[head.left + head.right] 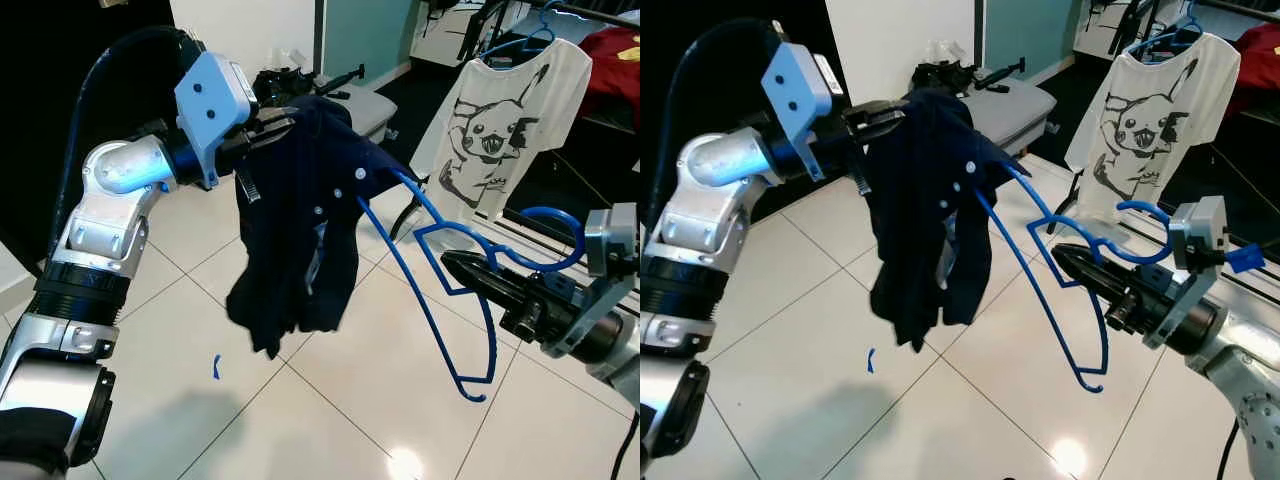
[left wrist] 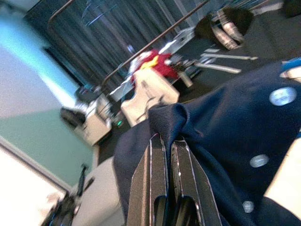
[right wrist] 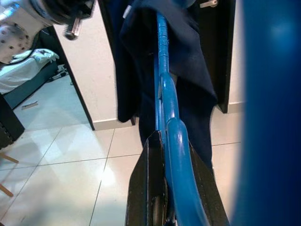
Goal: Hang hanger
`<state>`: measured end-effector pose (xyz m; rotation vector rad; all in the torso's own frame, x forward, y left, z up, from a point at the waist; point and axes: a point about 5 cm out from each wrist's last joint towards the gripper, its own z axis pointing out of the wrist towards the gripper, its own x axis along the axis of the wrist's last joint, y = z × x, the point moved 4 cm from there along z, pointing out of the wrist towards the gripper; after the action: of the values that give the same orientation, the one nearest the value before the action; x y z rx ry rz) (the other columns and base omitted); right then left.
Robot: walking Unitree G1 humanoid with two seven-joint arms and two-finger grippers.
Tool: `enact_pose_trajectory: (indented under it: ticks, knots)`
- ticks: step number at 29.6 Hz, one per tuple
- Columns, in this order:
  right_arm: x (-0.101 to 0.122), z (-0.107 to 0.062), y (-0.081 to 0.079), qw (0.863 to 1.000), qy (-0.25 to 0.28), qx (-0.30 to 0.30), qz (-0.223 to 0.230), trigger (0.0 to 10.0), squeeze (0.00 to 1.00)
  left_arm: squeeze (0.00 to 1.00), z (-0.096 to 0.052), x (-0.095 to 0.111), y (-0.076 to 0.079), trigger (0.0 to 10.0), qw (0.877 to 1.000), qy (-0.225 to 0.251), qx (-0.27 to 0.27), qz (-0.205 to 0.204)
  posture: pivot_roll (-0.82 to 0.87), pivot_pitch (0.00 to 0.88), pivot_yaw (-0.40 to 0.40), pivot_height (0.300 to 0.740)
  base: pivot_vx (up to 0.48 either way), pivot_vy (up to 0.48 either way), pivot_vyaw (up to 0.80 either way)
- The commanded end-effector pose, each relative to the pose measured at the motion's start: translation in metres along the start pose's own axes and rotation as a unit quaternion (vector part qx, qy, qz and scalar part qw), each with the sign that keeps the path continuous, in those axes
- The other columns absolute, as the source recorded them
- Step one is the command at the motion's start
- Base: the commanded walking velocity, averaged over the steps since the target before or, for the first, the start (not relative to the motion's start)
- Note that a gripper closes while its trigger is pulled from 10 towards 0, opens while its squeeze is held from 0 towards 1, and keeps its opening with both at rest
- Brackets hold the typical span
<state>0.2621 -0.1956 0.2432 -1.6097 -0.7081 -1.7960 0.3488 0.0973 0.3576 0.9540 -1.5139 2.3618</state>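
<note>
The right gripper [image 1: 455, 268] is clamped on the blue hanger [image 1: 440, 300] near its hook, held in mid-air over the tiled floor [image 1: 330, 400]. The left gripper [image 1: 280, 125] pinches the dark shirt [image 1: 295, 230], half draped over one hanger arm. The hanger looks light, stiff and slick; the shirt, soft and limp, could slide off.

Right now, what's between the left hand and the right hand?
In the left eye view, the navy shirt pinched by the left hand, half-threaded on the blue hanger that the right hand grips.
</note>
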Motion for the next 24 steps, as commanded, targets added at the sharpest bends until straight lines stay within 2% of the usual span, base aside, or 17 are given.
enact_pose_trajectory:
  ticks: [1,3,14,17,18,20,22,24]
  knots:
    - [0.002,0.001,0.000,1.000,0.005,-0.001,-0.005,10.0,0.00,0.00,0.004,0.019,-0.004,10.0,0.999,0.029,-0.015,0.021,0.01,0.113,0.029,0.740,0.000,0.000,0.00]
    - [0.003,0.002,0.002,1.000,0.008,-0.005,-0.007,10.0,0.00,0.00,0.001,0.029,-0.008,10.0,0.998,0.037,-0.028,0.036,0.01,0.112,0.028,0.740,0.000,0.000,0.00]
    - [0.006,0.003,0.004,1.000,0.018,-0.009,-0.006,10.0,0.00,0.00,-0.001,0.038,-0.006,10.0,0.997,0.048,-0.047,0.039,0.01,0.112,0.025,0.740,0.000,0.000,0.00]
    - [0.013,0.005,0.002,0.999,0.043,0.001,0.000,10.0,0.00,0.00,-0.003,0.027,0.001,10.0,0.997,0.029,-0.065,0.030,0.01,0.113,0.025,0.740,0.000,0.000,0.00]
    - [0.018,0.006,0.000,0.998,0.057,0.006,0.004,10.0,0.00,0.00,-0.005,0.018,0.006,10.0,0.997,0.010,-0.073,0.027,0.01,0.114,0.026,0.740,0.000,0.000,0.00]
    - [0.018,0.006,0.000,0.998,0.057,0.006,0.004,10.0,0.00,0.00,-0.005,0.018,0.006,10.0,0.997,0.010,-0.073,0.027,0.01,0.114,0.026,0.740,0.000,0.000,0.00]
    - [0.025,0.005,-0.001,0.997,0.079,0.011,0.009,10.0,0.00,0.00,-0.010,0.003,0.010,10.0,0.996,-0.021,-0.081,0.020,0.01,0.116,0.028,0.740,0.000,0.000,0.00]
    - [0.028,0.004,-0.002,0.996,0.088,0.011,0.011,10.0,0.00,0.00,-0.012,-0.003,0.012,10.0,0.996,-0.033,-0.083,0.016,0.01,0.116,0.028,0.740,0.000,0.000,0.00]
